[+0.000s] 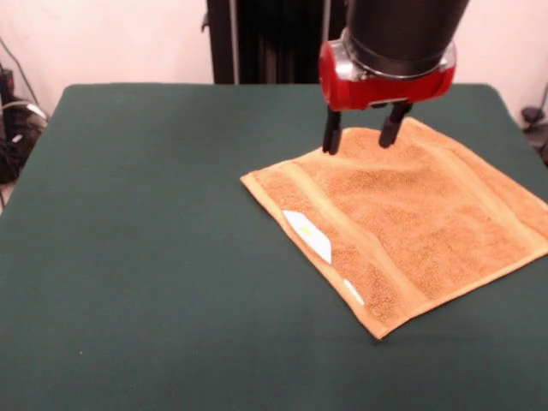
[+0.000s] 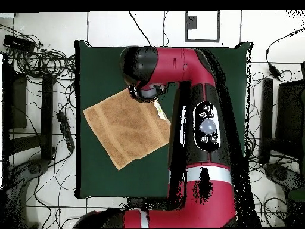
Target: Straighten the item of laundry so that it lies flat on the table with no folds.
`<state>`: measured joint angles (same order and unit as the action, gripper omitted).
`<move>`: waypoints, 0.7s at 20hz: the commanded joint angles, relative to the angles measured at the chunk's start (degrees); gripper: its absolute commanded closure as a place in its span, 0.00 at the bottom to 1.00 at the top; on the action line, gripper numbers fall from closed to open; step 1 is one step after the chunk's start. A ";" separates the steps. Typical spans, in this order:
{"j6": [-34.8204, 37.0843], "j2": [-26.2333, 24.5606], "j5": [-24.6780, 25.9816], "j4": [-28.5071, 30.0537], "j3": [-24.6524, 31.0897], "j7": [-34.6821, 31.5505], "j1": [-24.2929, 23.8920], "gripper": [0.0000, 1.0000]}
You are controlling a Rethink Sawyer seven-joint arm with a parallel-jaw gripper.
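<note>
The front view shows the jaws (image 1: 360, 134) clearly: two dark fingers (image 1: 331, 133) hang down under the red wrist, standing apart with a plain gap between them and nothing held, their tips at or just above the far edge of the towel (image 1: 402, 223). In the overhead view the arm (image 2: 196, 107) covers the jaws completely, and also hides one corner of the towel (image 2: 125, 127).

The towel is orange-tan terry, lying spread out and turned like a diamond against the bench (image 1: 137, 257) edges. Smoother woven bands run near its edges. Two white labels (image 1: 307, 235) sit at the hem nearest the camera in the front view. No fold is visible on it.

The bench has a dark green felt-like top, much larger than the towel. Around it the overhead view shows a pale tiled floor (image 2: 44, 197) with many black cables (image 2: 41, 59).
</note>
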<state>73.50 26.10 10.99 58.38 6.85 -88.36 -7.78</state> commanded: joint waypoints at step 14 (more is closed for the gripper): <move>-5.30 4.11 0.01 20.84 2.90 -3.59 0.19 0.00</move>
<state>72.54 28.32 12.44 66.17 6.84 -88.36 -9.35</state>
